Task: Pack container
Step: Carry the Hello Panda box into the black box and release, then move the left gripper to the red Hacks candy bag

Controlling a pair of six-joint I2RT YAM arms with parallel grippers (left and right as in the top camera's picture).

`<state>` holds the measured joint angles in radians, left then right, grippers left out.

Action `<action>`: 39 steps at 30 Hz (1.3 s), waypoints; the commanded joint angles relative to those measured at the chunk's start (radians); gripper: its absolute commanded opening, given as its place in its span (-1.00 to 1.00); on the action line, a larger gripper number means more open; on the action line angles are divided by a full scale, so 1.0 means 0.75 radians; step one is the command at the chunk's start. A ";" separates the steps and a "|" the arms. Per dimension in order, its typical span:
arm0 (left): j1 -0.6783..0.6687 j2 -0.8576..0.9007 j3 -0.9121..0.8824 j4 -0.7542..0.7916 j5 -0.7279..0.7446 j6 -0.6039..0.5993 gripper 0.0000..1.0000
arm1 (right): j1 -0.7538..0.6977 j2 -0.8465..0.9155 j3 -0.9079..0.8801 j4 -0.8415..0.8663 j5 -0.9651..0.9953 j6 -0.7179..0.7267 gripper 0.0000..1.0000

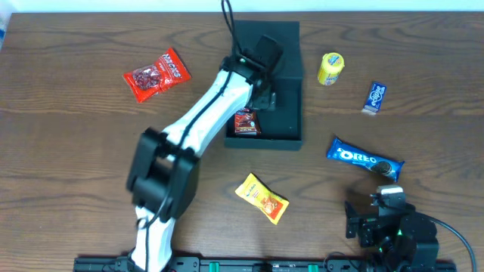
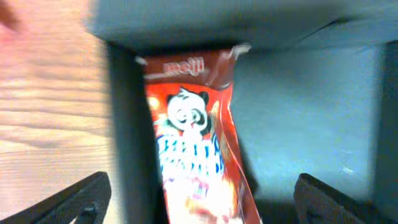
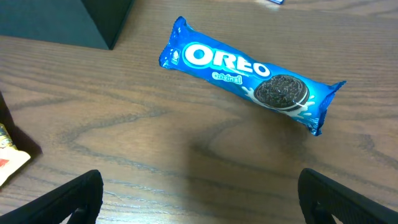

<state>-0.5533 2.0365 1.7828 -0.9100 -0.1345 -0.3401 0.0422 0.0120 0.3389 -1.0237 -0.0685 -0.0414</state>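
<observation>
The dark teal container (image 1: 288,113) lies open at the table's middle back, its flap lid toward the far edge. A red panda snack packet (image 1: 245,121) rests inside it against the left wall. In the left wrist view this packet (image 2: 193,143) lies on the container floor (image 2: 305,106), blurred. My left gripper (image 1: 262,97) hovers over the box, open, with the packet loose below its wide fingers (image 2: 84,199). At the front right my right gripper (image 1: 376,199) is open and empty over bare table, short of the blue Oreo pack (image 3: 249,71).
Around the box lie a red snack bag (image 1: 157,74), a yellow packet (image 1: 262,198), a yellow round pack (image 1: 330,68), a small blue packet (image 1: 374,97) and the Oreo pack (image 1: 364,159). The left arm stretches across the table's left middle.
</observation>
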 commanded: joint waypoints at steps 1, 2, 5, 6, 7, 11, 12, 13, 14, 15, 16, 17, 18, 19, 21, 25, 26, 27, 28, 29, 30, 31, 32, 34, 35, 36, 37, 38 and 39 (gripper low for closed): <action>-0.014 -0.178 0.036 -0.032 -0.158 0.008 0.91 | -0.010 -0.009 -0.008 -0.006 -0.004 -0.016 0.99; -0.017 -0.214 0.036 -0.046 -0.190 0.026 0.91 | -0.010 -0.009 -0.008 -0.006 -0.004 -0.016 0.99; -0.017 -0.327 0.036 -0.097 -0.217 0.242 0.90 | -0.010 -0.008 -0.008 -0.006 -0.004 -0.016 0.99; -0.013 -0.354 0.036 -0.120 -0.216 0.326 0.91 | -0.010 -0.009 -0.008 -0.006 -0.004 -0.016 0.99; -0.006 -0.378 0.036 -0.150 -0.218 0.407 0.91 | -0.010 -0.009 -0.008 -0.006 -0.005 -0.016 0.98; 0.056 -0.440 0.036 -0.309 -0.282 0.581 0.91 | -0.010 -0.008 -0.008 -0.006 -0.004 -0.016 0.98; 0.083 -0.443 0.036 -0.337 -0.305 0.598 0.90 | -0.010 -0.008 -0.008 -0.006 -0.004 -0.016 0.98; 0.108 -0.444 0.036 -0.352 -0.326 0.612 0.91 | -0.010 -0.009 -0.008 -0.006 -0.004 -0.016 0.99; 0.141 -0.441 0.035 -0.359 -0.348 0.650 0.91 | -0.010 -0.008 -0.008 -0.006 -0.004 -0.016 0.98; 0.164 -0.440 0.035 -0.357 -0.365 0.683 0.90 | -0.010 -0.008 -0.008 -0.006 -0.004 -0.016 0.99; 0.198 -0.437 0.034 -0.344 -0.392 0.740 0.91 | -0.010 -0.008 -0.008 -0.006 -0.004 -0.016 0.98; 0.225 -0.436 0.034 -0.326 -0.412 0.798 0.91 | -0.010 -0.008 -0.008 -0.006 -0.004 -0.016 0.99; 0.254 -0.436 0.034 -0.296 -0.432 0.863 0.91 | -0.010 -0.008 -0.008 -0.006 -0.004 -0.016 0.98; 0.281 -0.436 0.034 -0.251 -0.453 0.919 0.90 | -0.010 -0.008 -0.008 -0.006 -0.004 -0.016 0.99; 0.337 -0.437 0.034 -0.154 -0.467 0.961 0.91 | -0.010 -0.009 -0.008 -0.006 -0.004 -0.016 0.98; 0.443 -0.434 0.034 -0.082 -0.417 1.084 0.91 | -0.010 -0.009 -0.008 -0.006 -0.004 -0.016 0.98; 0.463 -0.432 0.034 -0.072 -0.406 1.106 0.91 | -0.010 -0.009 -0.008 -0.006 -0.004 -0.016 0.98; 0.484 -0.431 0.033 -0.059 -0.384 1.121 0.91 | -0.010 -0.009 -0.008 -0.006 -0.004 -0.016 0.99; 0.505 -0.431 0.029 -0.038 -0.354 1.123 0.91 | -0.010 -0.008 -0.008 -0.006 -0.004 -0.016 0.98; 0.530 -0.429 0.023 -0.017 -0.310 1.125 0.91 | -0.010 -0.008 -0.008 -0.006 -0.004 -0.016 0.98; 0.553 -0.421 0.021 -0.007 -0.277 1.134 0.91 | -0.010 -0.009 -0.008 -0.006 -0.004 -0.016 0.99; 0.572 -0.411 0.020 -0.007 -0.262 1.134 0.90 | -0.010 -0.009 -0.008 -0.006 -0.004 -0.016 0.98; 0.589 -0.399 0.020 -0.016 -0.247 1.133 0.90 | -0.010 -0.009 -0.008 -0.006 -0.004 -0.016 0.98; 0.615 -0.363 0.020 -0.055 -0.210 1.134 0.91 | -0.010 -0.008 -0.008 -0.006 -0.004 -0.016 0.99; 0.628 -0.337 0.020 -0.073 -0.184 1.134 0.90 | -0.010 -0.008 -0.008 -0.006 -0.004 -0.016 0.98; 0.639 -0.313 0.020 -0.085 -0.153 1.138 0.91 | -0.010 -0.008 -0.008 -0.006 -0.004 -0.016 0.99; 0.653 -0.287 0.020 -0.095 -0.112 1.144 0.91 | -0.010 -0.008 -0.008 -0.006 -0.004 -0.016 0.99; 0.669 -0.254 0.020 -0.102 -0.064 1.160 0.91 | -0.010 -0.008 -0.008 -0.006 -0.004 -0.016 0.98; 0.684 -0.225 0.020 -0.102 -0.034 1.164 0.90 | -0.010 -0.009 -0.008 -0.006 -0.004 -0.016 0.99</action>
<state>-0.0673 1.7958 1.7969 -0.9768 -0.2710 0.5011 0.0422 0.0120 0.3389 -1.0237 -0.0685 -0.0414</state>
